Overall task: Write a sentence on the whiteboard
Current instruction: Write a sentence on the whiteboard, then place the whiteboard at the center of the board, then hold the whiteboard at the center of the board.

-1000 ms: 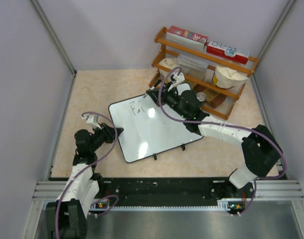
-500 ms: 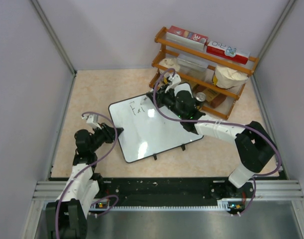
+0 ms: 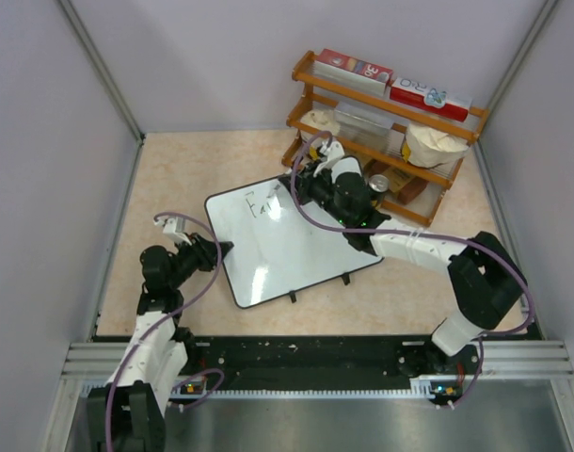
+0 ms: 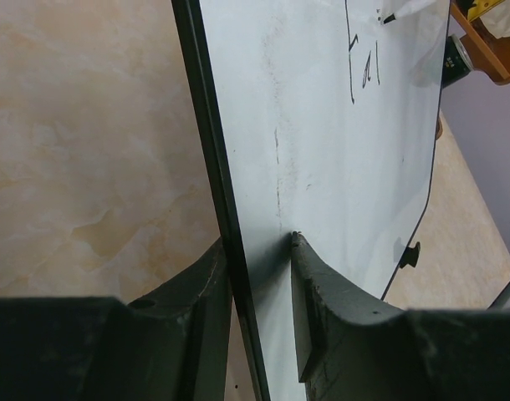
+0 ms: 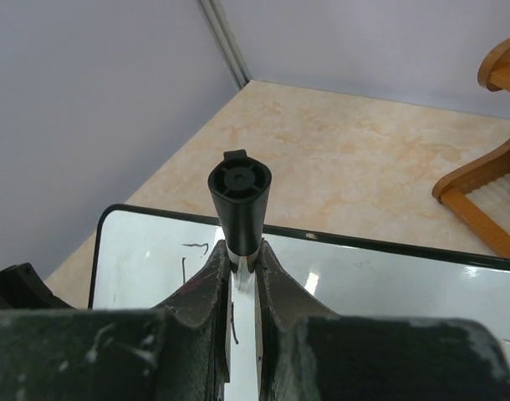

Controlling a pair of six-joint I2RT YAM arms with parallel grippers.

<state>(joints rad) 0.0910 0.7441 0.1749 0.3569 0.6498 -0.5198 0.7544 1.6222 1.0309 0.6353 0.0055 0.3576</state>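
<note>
**Whiteboard**: lies near the middle of the tabletop, turned askew, its small black feet along the near right edge. Top view only: whole outline.

**Sentence**: a few thin black strokes by the far left corner, reading about "Fai". The left wrist view shows the same strokes at the far end of the board. The right wrist view catches only scattered marks left of and between the fingers.

**Left end effector**: clenched on the board's left edge. Left wrist view only: the black rim runs between the two fingers, one on the white face, the other on the tabletop side. Arm folded low, forearm reaching away from its base.

**Right end effector**: grasping a marker over the board's far edge, beside the strokes. Right wrist view: black rear end of the marker facing the camera, the tip hidden behind the fingers. Whether the tip touches the board cannot be told. Arm elbow out to the right, long forearm stretching left and away over the board's right edge.

**Wooden rack**: stands just behind the right end effector. Its contents show in the top view and partly in the left wrist view.
</note>
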